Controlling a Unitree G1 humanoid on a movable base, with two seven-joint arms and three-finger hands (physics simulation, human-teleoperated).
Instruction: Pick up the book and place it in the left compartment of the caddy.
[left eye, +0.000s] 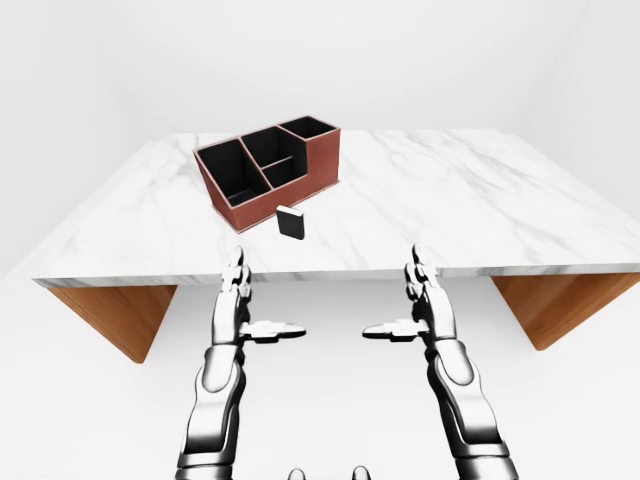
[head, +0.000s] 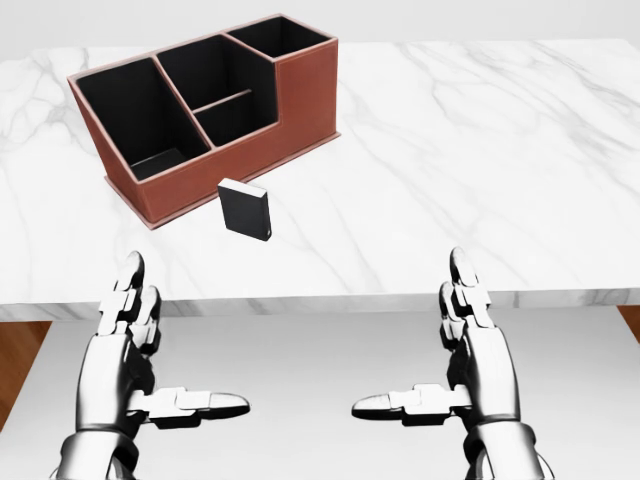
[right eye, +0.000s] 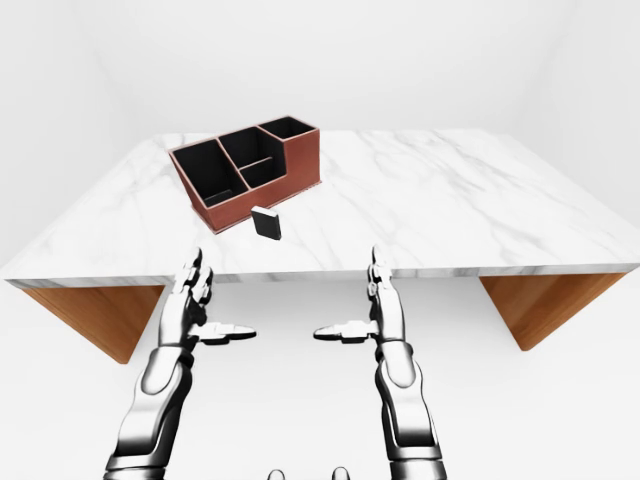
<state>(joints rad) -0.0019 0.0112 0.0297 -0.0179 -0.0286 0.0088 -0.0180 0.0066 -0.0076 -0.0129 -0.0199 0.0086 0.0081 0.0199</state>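
The marble table (left eye: 450, 200) fills the upper half of the eye views, its pale veined top resting on wooden supports (left eye: 120, 315) at either end, with plain white walls and floor around it. On it, toward the upper left of the head view, sits the caddy (head: 300, 100), a reddish-brown box with black-lined compartments, set at an angle so its long side runs from lower left up to the right; its left compartment (head: 140, 125) is the large open bay at the left end and it holds nothing. Just beside the caddy's near wall, apart from it, the book (head: 245, 209) stands upright on the tabletop, a small dark volume with its long axis roughly vertical and a broad dark face turned toward the camera, tilted slightly so its top edge slopes down to the right. Below the table's edge both hands hover off the surface: the left hand (head: 135, 350) and the right hand (head: 470, 355) are spread, fingers pointing up toward the table and thumbs pointing inward at each other, grasping nothing. Judging from this, the task has not started: the book is untouched, and the reach, the grasp, the lift and the placing into the left bay all remain.
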